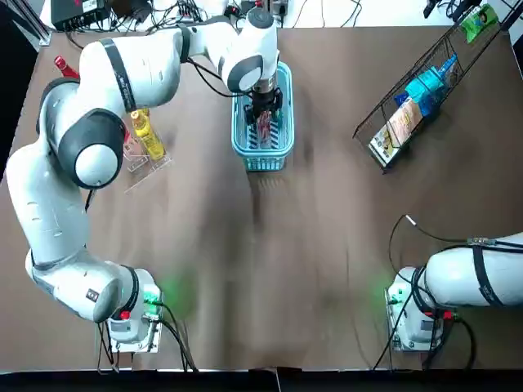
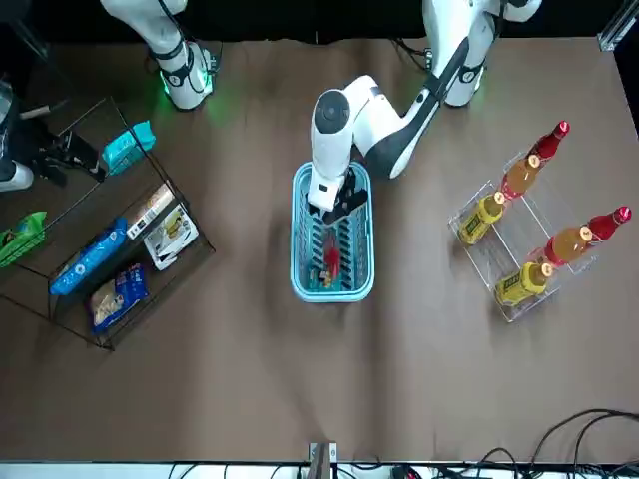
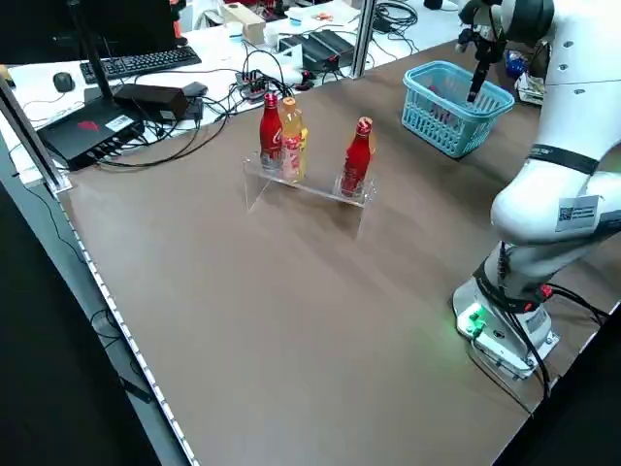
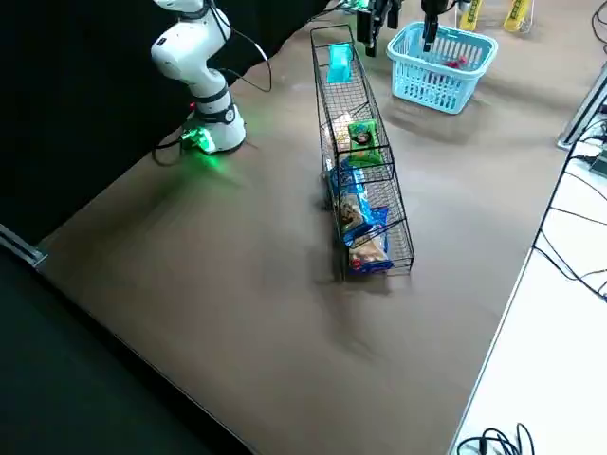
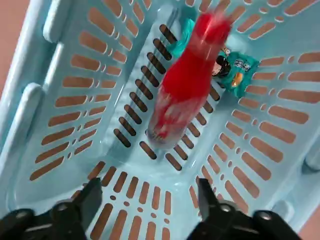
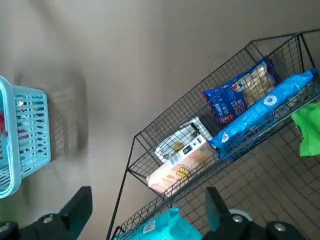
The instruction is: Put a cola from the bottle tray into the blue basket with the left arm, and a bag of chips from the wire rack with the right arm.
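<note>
red cola (image 1: pixel 265 128) half-hidden beneath left pincer (image 1: pixel 265 113)

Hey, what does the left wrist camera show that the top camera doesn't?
Only the left wrist view: a red cola bottle lying on the floor of the blue basket, a small teal packet by its cap, and the left gripper open with nothing between its fingers.
Only the top view: the bottle tray with bottles in it, the wire rack of snack bags, and both arms' bases.
Both: the basket with the left gripper over it; from above, the gripper covers most of the contents.
</note>
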Controlling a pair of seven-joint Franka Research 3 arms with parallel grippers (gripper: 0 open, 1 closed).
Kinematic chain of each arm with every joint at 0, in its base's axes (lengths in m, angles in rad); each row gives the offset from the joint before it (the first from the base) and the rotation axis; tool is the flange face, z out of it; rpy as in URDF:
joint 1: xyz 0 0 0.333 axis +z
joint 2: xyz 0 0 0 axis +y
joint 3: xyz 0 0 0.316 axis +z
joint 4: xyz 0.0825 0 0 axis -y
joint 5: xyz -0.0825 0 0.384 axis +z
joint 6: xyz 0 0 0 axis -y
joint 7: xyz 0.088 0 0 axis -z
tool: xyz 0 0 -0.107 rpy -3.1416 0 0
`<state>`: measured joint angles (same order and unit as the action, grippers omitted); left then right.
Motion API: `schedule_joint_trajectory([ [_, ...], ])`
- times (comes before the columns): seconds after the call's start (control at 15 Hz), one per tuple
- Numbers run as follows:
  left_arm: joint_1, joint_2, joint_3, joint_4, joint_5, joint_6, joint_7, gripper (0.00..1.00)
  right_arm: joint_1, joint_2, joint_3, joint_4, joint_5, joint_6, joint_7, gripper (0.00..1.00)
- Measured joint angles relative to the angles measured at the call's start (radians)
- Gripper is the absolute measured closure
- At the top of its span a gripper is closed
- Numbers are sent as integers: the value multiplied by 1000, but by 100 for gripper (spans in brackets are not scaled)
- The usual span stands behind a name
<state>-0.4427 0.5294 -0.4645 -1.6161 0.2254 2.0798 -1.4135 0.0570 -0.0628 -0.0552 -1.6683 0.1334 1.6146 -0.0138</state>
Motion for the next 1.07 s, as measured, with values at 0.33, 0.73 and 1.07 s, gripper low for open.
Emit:
schedule_joint_trajectory([
  [0.33,59,-61,2,33,7,-60,20,0,0,0,0,0,0,-5,3,0],
  [0.73,166,-153,2,121,9,-312,303,0,2,0,2,0,0,-4,-1,0],
  [1.07,351,-291,1,131,11,-542,795,0,3,0,3,0,0,-7,-134,0],
])
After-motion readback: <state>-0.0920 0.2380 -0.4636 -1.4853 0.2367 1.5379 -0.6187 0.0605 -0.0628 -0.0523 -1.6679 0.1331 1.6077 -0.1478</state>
